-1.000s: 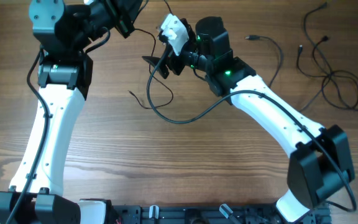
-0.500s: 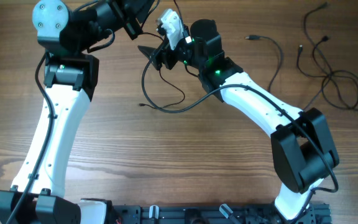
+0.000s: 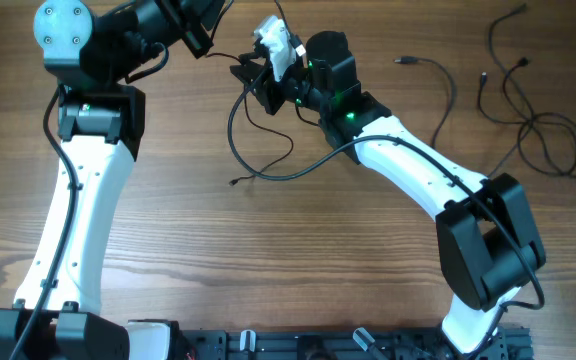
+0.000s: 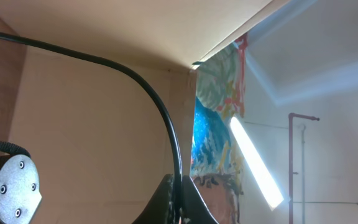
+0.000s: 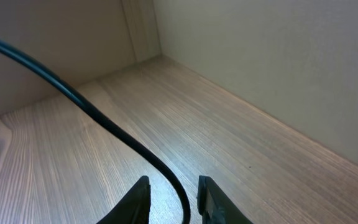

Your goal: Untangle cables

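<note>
A thin black cable [image 3: 231, 130] hangs between both grippers at the table's far middle, and its loose loop and end [image 3: 234, 182] dangle above the wood. My left gripper [image 3: 206, 22] is raised and shut on this cable [image 4: 135, 68]; in the left wrist view its fingers [image 4: 178, 190] pinch the cord. My right gripper [image 3: 250, 76] sits just right of it. In the right wrist view the cable [image 5: 104, 121] runs between the narrowed jaws of my right gripper [image 5: 174, 182], with a gap on each side. Other cables [image 3: 543, 130] lie looped at the far right.
A single cable with a small plug [image 3: 404, 61] curves across the far right-middle of the table. The walls of the enclosure stand close behind the grippers. The arms' bases [image 3: 58, 335] sit at the near edge.
My right gripper has moved slightly over to the cable and its jaws have narrowed round it. The left arm has shifted slightly left, and the loop's loose end has swung in the air.
</note>
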Controlling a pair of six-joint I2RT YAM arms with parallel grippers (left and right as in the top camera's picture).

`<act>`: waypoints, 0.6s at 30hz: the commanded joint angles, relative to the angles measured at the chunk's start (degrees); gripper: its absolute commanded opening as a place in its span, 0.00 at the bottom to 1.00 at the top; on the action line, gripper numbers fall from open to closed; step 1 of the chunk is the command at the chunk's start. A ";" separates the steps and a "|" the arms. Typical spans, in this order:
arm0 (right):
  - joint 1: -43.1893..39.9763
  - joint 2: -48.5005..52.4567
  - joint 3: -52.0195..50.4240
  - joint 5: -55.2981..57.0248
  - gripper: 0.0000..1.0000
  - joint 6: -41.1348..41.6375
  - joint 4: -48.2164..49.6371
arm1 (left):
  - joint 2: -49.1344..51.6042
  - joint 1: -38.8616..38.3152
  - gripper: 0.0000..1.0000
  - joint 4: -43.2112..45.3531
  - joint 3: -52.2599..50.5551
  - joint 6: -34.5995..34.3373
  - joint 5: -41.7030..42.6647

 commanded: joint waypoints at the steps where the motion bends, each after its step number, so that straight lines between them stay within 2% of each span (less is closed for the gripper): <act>1: -0.22 -0.74 0.76 -2.86 0.34 0.22 0.63 | 0.00 0.22 0.04 0.31 -0.02 0.11 -0.35; 4: -0.22 -0.74 0.76 -2.82 0.37 0.20 0.59 | 0.00 0.15 0.04 0.31 -0.02 0.13 -0.35; 8: -0.22 -0.74 0.76 -2.82 0.32 0.22 0.57 | 0.00 0.15 0.04 0.33 -0.02 0.13 -0.24; 9: -0.22 -0.74 0.76 -2.82 0.34 0.20 0.59 | 0.00 0.15 0.04 0.33 -0.02 0.11 -0.04; 11: -0.22 -0.74 0.76 -2.82 0.45 0.11 0.61 | 0.00 -0.07 0.04 0.33 -0.02 0.13 0.57; 13: -0.17 -0.68 0.76 -2.80 0.49 0.07 0.63 | 0.00 -0.61 0.04 0.33 -0.02 0.11 0.81; 18: -0.17 -0.52 0.76 -0.39 0.49 0.07 0.20 | 0.00 -1.73 0.04 0.33 -0.02 0.11 0.76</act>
